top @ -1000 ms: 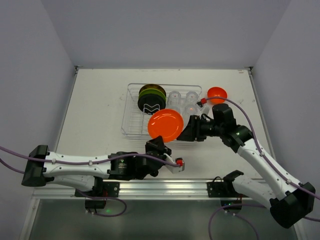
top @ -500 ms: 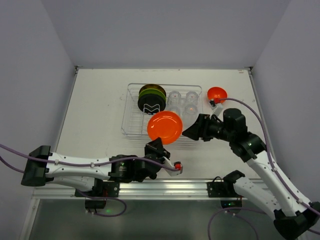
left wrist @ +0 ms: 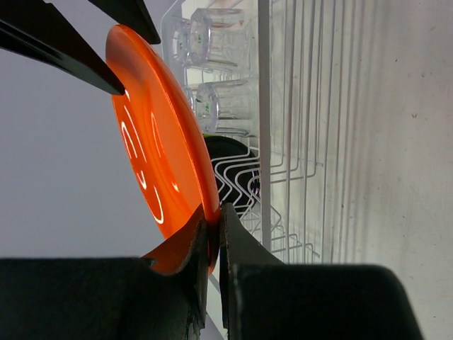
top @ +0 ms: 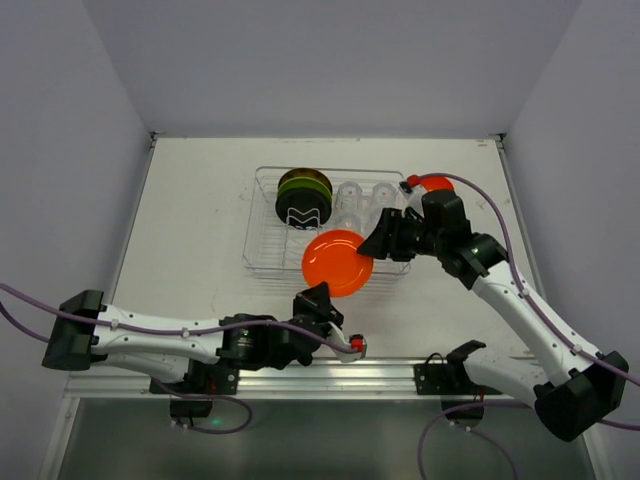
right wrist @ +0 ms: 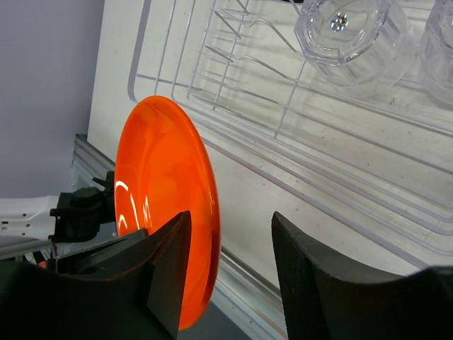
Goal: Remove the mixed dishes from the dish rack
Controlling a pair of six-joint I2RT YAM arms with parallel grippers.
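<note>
An orange plate (top: pixel 337 262) stands on edge over the near rim of the dish rack (top: pixel 262 235). My left gripper (top: pixel 320 299) is shut on the plate's lower rim (left wrist: pixel 159 149), pinched between both fingers (left wrist: pixel 244 248). At the plate's right edge (right wrist: pixel 156 205) is my right gripper (top: pixel 370 245), open. The rim sits between its fingers (right wrist: pixel 311 283), close to the left one, with a gap on the right. In the rack stand black, green and yellow plates (top: pixel 303 197) and clear glasses (top: pixel 365 200). The orange bowl (top: pixel 437 182) lies right of the rack, partly behind my right arm.
The rack's wire dividers (left wrist: pixel 297 142) run just behind the plate. A glass (right wrist: pixel 347 35) lies close above my right gripper. The metal rail (top: pixel 330 375) edges the table in front, and grey walls close in on three sides.
The right gripper drew back from the plate, then came in again at its right edge, nearer the rack. The plate and left gripper shifted slightly right and nearer.
</note>
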